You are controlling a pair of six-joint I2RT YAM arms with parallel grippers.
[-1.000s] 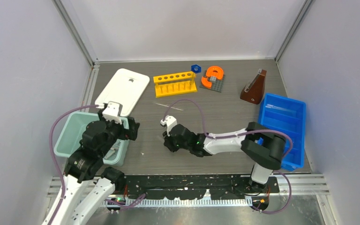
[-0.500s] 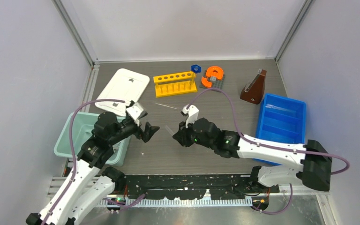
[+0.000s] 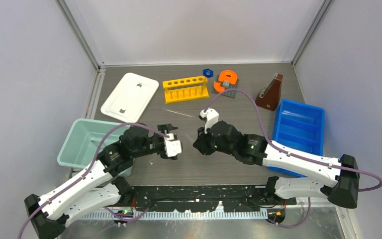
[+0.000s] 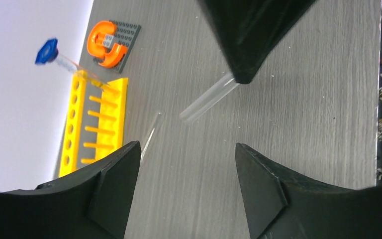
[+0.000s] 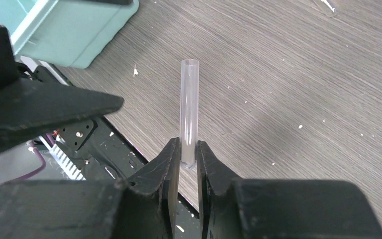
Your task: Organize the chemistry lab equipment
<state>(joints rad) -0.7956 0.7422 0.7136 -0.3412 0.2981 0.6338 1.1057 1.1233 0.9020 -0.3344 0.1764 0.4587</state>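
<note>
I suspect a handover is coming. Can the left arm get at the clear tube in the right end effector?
Probably yes: the left end effector is open and faces the clear tube, whose free end juts from the right end effector, nothing between them.

So we're looking at a table (image 5: 288, 64) that's showing a grey wood-grain top, matt and a bit speckled. The clear tube (image 5: 189, 99) is coming across as smooth and see-through, though we're not managing to tell glass from plastic. We're reading the right gripper (image 5: 189, 152) and left gripper (image 4: 186, 147) as matt black plastic, while the yellow rack (image 3: 185, 88), teal bin (image 3: 74, 142), blue tray (image 3: 298, 132) and white lid (image 3: 130, 96) are all looking like smooth plastic to us, and the brown flask (image 3: 269, 94) is giving off a slight gloss.
</note>
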